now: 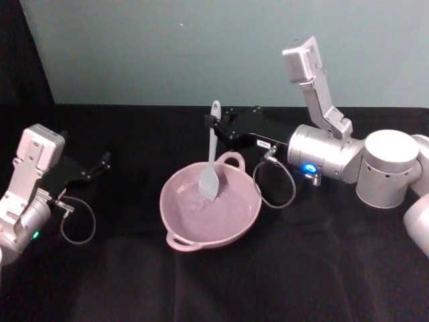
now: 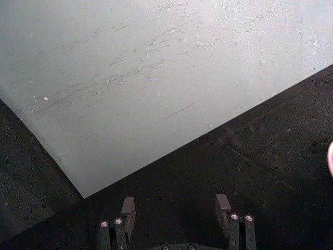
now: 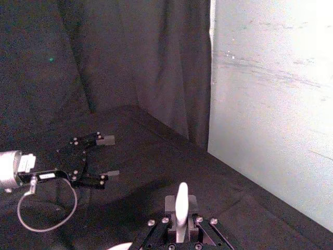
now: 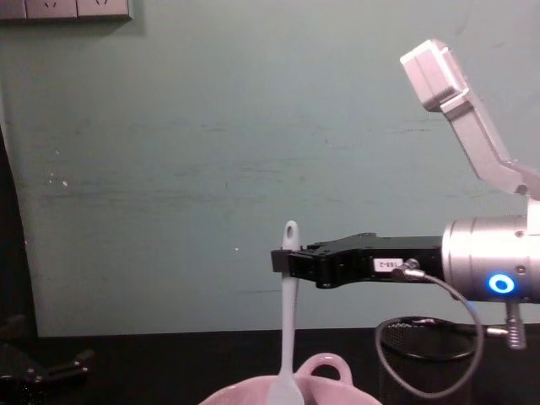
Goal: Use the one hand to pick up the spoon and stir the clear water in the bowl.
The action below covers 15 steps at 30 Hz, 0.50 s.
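**One spoon, one bowl, two grippers: only the right one is busy**

Quick count: one white spoon (image 1: 211,157), one pale pink bowl (image 1: 234,218), two grippers. There's also what looks like one black mesh cup (image 4: 422,337) behind the bowl on its right, though it's dim back there, so I'm only fairly sure.

The right gripper (image 1: 213,122) comes in level from the bowl's right and sits above its far rim. The silver forearm is roughly horizontal, with a grey cable looping down beside the bowl. Its fingers are pinched on the spoon's handle just below the hole at the top end. The spoon hangs nearly upright, blade down inside the bowl, toward the side with the small loop handle (image 4: 325,364).

The left gripper (image 1: 106,159) is well off to the bowl's left, low over the cloth, fingers spread apart with nothing between them.

The bowl sits on a black cloth (image 1: 301,268). Behind it is a scuffed pale teal wall (image 1: 167,54), with a dark curtain (image 3: 130,62) off to its left.
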Each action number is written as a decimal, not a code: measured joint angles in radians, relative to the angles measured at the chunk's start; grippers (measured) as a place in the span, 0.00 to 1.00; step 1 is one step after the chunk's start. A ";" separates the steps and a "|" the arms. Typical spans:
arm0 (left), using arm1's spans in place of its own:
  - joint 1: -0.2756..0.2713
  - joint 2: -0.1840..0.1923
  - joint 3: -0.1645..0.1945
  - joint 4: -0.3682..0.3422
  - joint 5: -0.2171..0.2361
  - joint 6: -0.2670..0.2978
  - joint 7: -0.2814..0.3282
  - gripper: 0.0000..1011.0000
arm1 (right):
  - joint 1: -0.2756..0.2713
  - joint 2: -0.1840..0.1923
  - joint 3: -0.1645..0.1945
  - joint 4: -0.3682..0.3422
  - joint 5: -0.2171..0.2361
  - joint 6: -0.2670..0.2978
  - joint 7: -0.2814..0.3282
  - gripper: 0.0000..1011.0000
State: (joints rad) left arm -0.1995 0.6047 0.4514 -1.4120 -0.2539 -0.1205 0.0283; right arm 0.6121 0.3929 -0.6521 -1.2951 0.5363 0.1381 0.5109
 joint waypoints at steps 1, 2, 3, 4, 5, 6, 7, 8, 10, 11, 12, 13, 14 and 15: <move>0.000 0.000 0.000 0.000 0.000 0.000 0.000 1.00 | -0.005 0.004 0.003 -0.008 -0.003 0.002 -0.004 0.12; 0.000 0.000 0.000 0.000 0.000 0.000 0.000 1.00 | -0.008 0.008 0.005 -0.015 -0.006 0.003 -0.006 0.12; 0.000 0.000 0.000 0.000 0.000 0.000 0.000 1.00 | -0.013 0.013 0.008 -0.024 -0.008 0.005 -0.008 0.12; 0.000 0.000 0.000 0.000 0.000 0.000 0.000 1.00 | -0.023 0.023 0.014 -0.042 -0.013 0.011 -0.013 0.12; 0.000 0.000 0.000 0.000 0.000 0.000 0.000 1.00 | -0.029 0.028 0.016 -0.051 -0.016 0.014 -0.015 0.12; 0.000 0.000 0.000 0.000 0.000 0.000 0.000 1.00 | -0.041 0.039 0.022 -0.070 -0.019 0.020 -0.018 0.12; 0.000 0.000 0.000 0.000 0.000 0.000 0.000 1.00 | -0.046 0.044 0.025 -0.080 -0.021 0.023 -0.020 0.12; 0.000 0.000 0.000 0.000 0.000 0.000 0.000 1.00 | -0.053 0.050 0.028 -0.091 -0.022 0.027 -0.021 0.12; 0.000 0.000 0.000 0.000 0.000 0.000 0.000 1.00 | -0.073 0.066 0.038 -0.123 -0.022 0.037 -0.020 0.12; 0.000 0.000 0.000 0.000 0.000 0.000 0.000 1.00 | -0.080 0.071 0.041 -0.133 -0.021 0.041 -0.020 0.12; 0.000 0.000 0.000 0.000 0.000 0.000 0.000 1.00 | -0.091 0.079 0.046 -0.151 -0.020 0.047 -0.016 0.12; 0.000 0.000 0.000 0.000 0.000 0.000 0.000 1.00 | -0.098 0.083 0.048 -0.160 -0.020 0.050 -0.013 0.12; 0.000 0.000 0.000 0.000 0.000 0.000 0.000 1.00 | -0.104 0.087 0.050 -0.171 -0.019 0.053 -0.009 0.12; 0.000 0.000 0.000 0.000 0.000 0.000 0.000 1.00 | -0.115 0.094 0.053 -0.188 -0.016 0.059 -0.001 0.12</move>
State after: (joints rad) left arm -0.1995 0.6047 0.4514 -1.4120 -0.2539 -0.1206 0.0283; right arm 0.4970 0.4867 -0.5986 -1.4832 0.5208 0.1974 0.5099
